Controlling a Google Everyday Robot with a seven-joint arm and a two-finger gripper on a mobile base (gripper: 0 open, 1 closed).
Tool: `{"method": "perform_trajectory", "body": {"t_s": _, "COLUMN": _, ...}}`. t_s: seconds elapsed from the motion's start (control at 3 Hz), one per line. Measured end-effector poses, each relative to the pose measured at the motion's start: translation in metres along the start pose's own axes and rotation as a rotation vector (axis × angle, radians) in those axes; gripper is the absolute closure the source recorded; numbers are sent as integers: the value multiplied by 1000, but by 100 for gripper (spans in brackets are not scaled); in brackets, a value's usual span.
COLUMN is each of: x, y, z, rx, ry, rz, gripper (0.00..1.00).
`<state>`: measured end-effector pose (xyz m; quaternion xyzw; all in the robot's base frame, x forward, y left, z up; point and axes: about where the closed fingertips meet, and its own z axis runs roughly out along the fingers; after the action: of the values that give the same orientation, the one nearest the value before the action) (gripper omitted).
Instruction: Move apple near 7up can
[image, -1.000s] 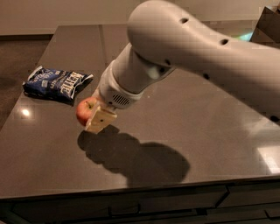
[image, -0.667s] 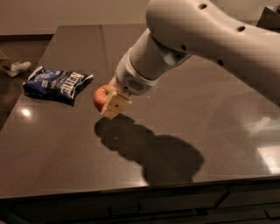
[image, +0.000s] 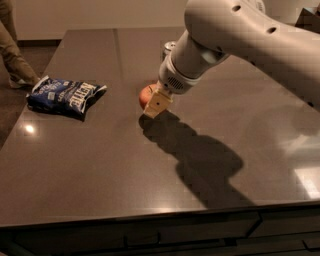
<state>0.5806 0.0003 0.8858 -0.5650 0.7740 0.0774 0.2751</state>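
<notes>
We hold the apple (image: 145, 95) in the gripper (image: 152, 105), near the middle of the tabletop (image: 100, 170).

From the left, we see a person's leg (image: 12, 50) beyond the tabletop edge, then a blue chip bag (image: 65, 96) lying flat, well apart from the apple. The tan fingers (image: 158, 104) look clenched on the right side of the apple; whether it touches the tabletop we cannot tell. We judge the apple firm, smooth and rather light. Its round skin is a little slippery, so a grip across the widest part seems safest, and it could bruise if dropped. Behind the arm (image: 240, 35), only the silver top of the 7up can (image: 169, 47) shows, near the apple. Nothing lies between them, but the can is light and may tip if the arm pushes it.
</notes>
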Motion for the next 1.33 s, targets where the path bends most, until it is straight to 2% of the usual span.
{"method": "perform_trajectory", "body": {"t_s": 0.33, "x": 26, "y": -50, "z": 5, "rx": 67, "ry": 38, "rz": 108, "gripper": 98}}
{"method": "perform_trajectory", "body": {"t_s": 0.67, "x": 40, "y": -75, "z": 4, "rx": 94, "ry": 38, "rz": 172, "gripper": 75}}
{"method": "perform_trajectory", "body": {"t_s": 1.0, "x": 46, "y": -89, "z": 7, "rx": 103, "ry": 30, "rz": 197, "gripper": 52}}
{"method": "perform_trajectory", "body": {"t_s": 1.33, "x": 49, "y": -95, "z": 10, "rx": 96, "ry": 24, "rz": 197, "gripper": 28}}
